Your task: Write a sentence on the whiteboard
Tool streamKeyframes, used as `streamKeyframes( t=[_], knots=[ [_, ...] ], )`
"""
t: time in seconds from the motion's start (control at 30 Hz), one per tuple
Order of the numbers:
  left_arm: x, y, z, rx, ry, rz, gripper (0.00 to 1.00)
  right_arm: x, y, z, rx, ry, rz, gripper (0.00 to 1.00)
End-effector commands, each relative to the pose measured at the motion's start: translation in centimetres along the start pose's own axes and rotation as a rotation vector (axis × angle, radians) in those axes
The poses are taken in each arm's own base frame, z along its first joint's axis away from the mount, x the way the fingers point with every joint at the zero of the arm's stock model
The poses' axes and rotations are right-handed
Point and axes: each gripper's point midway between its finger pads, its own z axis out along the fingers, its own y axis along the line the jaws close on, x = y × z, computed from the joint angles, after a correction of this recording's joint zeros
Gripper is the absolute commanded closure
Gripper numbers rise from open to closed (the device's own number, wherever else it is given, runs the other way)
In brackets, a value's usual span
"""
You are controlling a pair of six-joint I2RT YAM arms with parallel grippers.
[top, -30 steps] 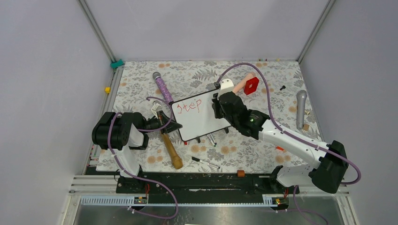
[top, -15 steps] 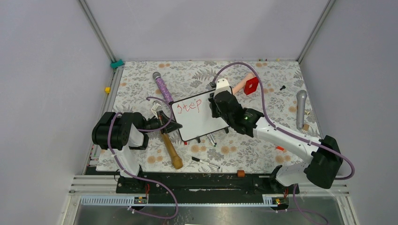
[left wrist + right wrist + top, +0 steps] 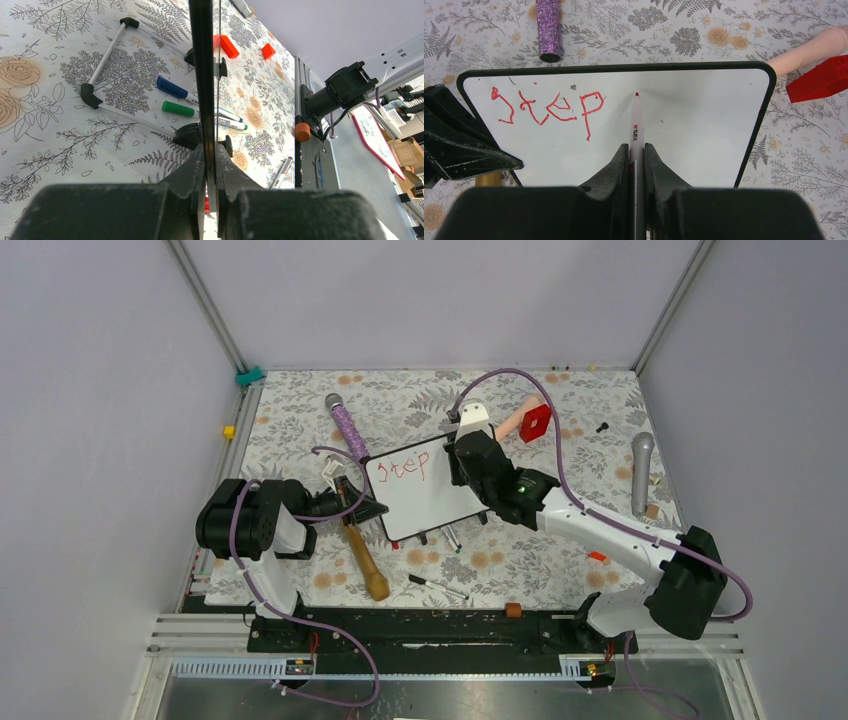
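Note:
The whiteboard (image 3: 425,495) lies mid-table with a thin black frame; it also shows in the right wrist view (image 3: 684,140). Red lettering on it reads "step" (image 3: 405,468), also seen in the right wrist view (image 3: 549,107); no other words show. My left gripper (image 3: 362,508) is shut on the board's left edge, seen edge-on in the left wrist view (image 3: 202,75), where that gripper (image 3: 211,160) clamps it. My right gripper (image 3: 636,155) is shut on a red marker (image 3: 636,125). Its tip is near the board's top edge, right of the "p". In the top view the right gripper (image 3: 462,462) is over the board's right part.
A gold microphone (image 3: 362,558) lies below the left gripper. A purple glitter microphone (image 3: 346,426), a red block (image 3: 535,423), a grey microphone (image 3: 641,472), a loose marker (image 3: 437,586) and blue and green markers (image 3: 175,89) under the board surround it.
My right arm has moved slightly left, bringing the marker tip toward the board's top edge right of "step". The lettering and left gripper are unchanged.

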Motion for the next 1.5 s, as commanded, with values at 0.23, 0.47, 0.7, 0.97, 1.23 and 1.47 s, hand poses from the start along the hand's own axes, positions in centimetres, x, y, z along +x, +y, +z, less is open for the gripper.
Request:
streamKeyframes(
  t=[0.23,0.47,0.7,0.97,1.23,1.47],
  knots=[
    [1.2,-0.9,0.0,0.065,0.045,0.067,1.0,-2.9,-0.3,0.8,0.055,-0.071,0.011,1.0],
    [1.3,-0.9,0.0,0.067,0.046,0.066,1.0,-2.4,-0.6,1.4,0.091,-0.039,-0.015,1.0],
    [1.3,-1.0,0.0,0.066,0.046,0.063,1.0,-2.6,-1.1,0.9,0.105,-0.044,-0.014,1.0],
    [1.2,-1.0,0.0,0.065,0.045,0.064,1.0,-3.7,-0.8,-0.9,0.031,-0.107,0.032,1.0],
    [1.3,-0.9,0.0,0.064,0.045,0.064,1.0,-3.5,-0.7,-1.9,-0.003,-0.106,0.036,1.0],
    [1.2,-0.9,0.0,0.064,0.044,0.064,1.0,-1.9,-0.3,-1.1,0.001,-0.026,0.018,1.0]
  ],
)
